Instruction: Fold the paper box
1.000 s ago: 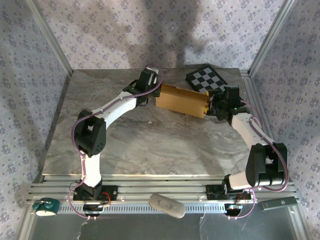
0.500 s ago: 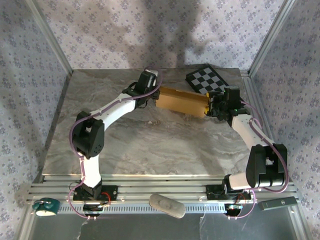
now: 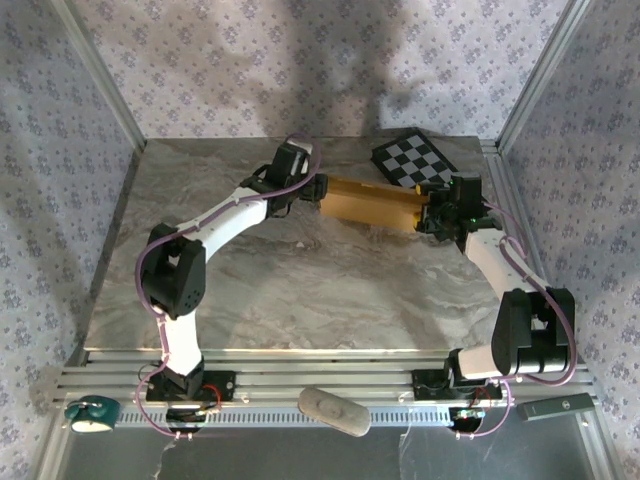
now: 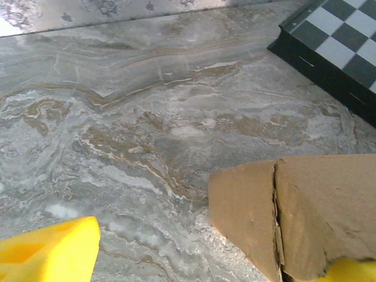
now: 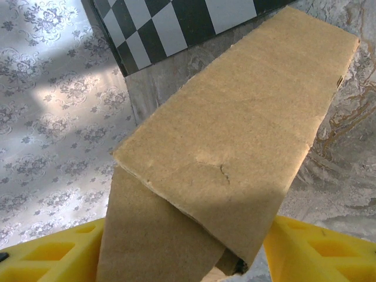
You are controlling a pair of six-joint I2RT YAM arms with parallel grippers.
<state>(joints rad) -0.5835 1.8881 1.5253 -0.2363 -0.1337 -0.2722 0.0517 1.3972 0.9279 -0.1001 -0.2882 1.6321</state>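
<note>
Tan cardboard paper box [image 3: 372, 203] sits near-closed at the far side of the table [image 3: 300, 280] by the checkerboard panel [image 3: 412, 158], right gripper [image 3: 432, 213] clamped on its right end, left gripper [image 3: 318, 189] wide open, empty, at the left corner; final closing step, probably needs a left re-grip to press the end in.

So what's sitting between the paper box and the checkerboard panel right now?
Nothing. In the left wrist view a strip of bare marble table separates the paper box from the checkerboard panel; they do not touch.
</note>
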